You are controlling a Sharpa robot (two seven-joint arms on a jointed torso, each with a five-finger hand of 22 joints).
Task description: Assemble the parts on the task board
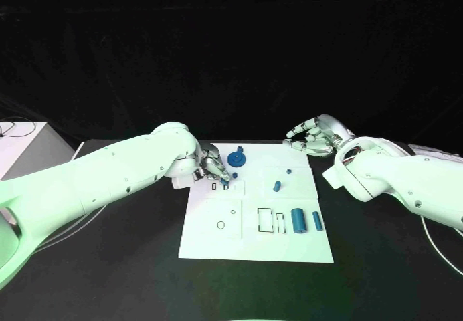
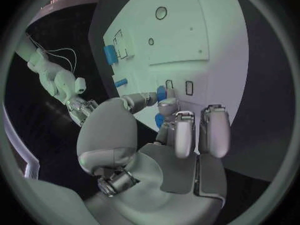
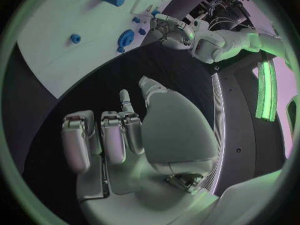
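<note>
The white task board (image 1: 255, 234) lies in the middle of the table. My left hand (image 1: 212, 167) hovers over its far left part and pinches a small blue part (image 2: 161, 92) between thumb and a finger, just above two small rectangular slots (image 2: 188, 87). A blue gear-shaped part (image 1: 237, 159) sits right beside that hand. Two small blue pieces (image 1: 277, 186) lie mid-board, and two blue cylinders (image 1: 298, 218) lie at the near right. My right hand (image 1: 314, 137) hangs off the board's far right corner over the black table, fingers loosely bent and apart, holding nothing.
Outlined recesses (image 1: 264, 220) and a small round hole (image 1: 221, 225) mark the board's near half. A pale box (image 1: 19, 150) stands at the table's far left. Bare black table (image 1: 116, 267) surrounds the board.
</note>
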